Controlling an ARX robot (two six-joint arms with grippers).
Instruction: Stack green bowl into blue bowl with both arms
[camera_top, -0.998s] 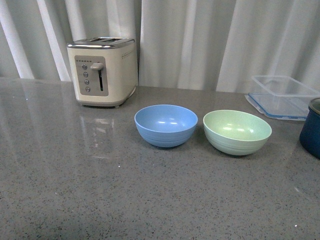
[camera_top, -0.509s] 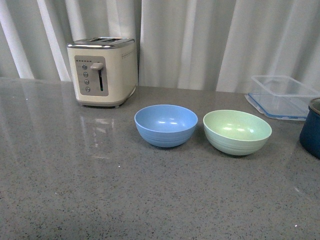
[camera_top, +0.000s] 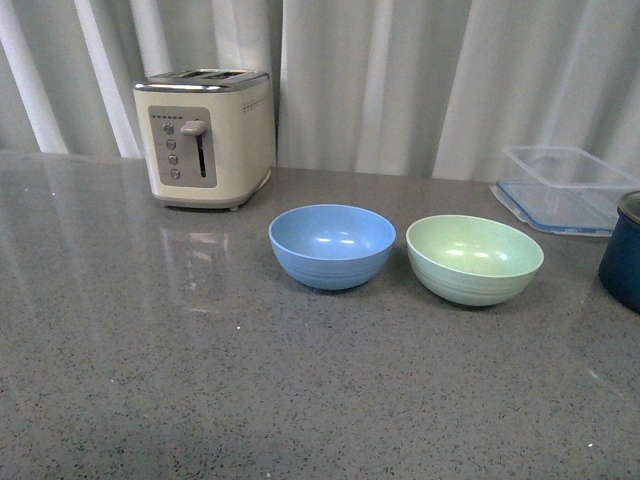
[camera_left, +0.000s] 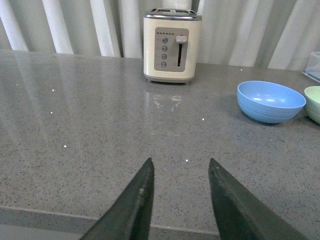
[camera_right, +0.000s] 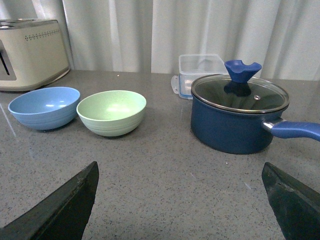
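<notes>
The green bowl (camera_top: 474, 258) and the blue bowl (camera_top: 332, 246) stand upright side by side on the grey counter, a small gap between them, both empty. In the front view neither arm shows. The left wrist view has the blue bowl (camera_left: 270, 101) far off and only the edge of the green bowl (camera_left: 314, 103); my left gripper (camera_left: 181, 162) is open over bare counter near the front edge. My right gripper (camera_right: 181, 167) is open wide, well short of the green bowl (camera_right: 112, 112) and the blue bowl (camera_right: 44, 107).
A cream toaster (camera_top: 206, 138) stands behind the blue bowl. To the right of the green bowl are a dark navy pot (camera_right: 238, 116) with a glass lid and long handle, and behind it a clear blue-rimmed container (camera_top: 562, 189). White curtains close off the back.
The front view has shifted a little: everything sits slightly higher in the picture than before. The bowls have not moved on the counter.
</notes>
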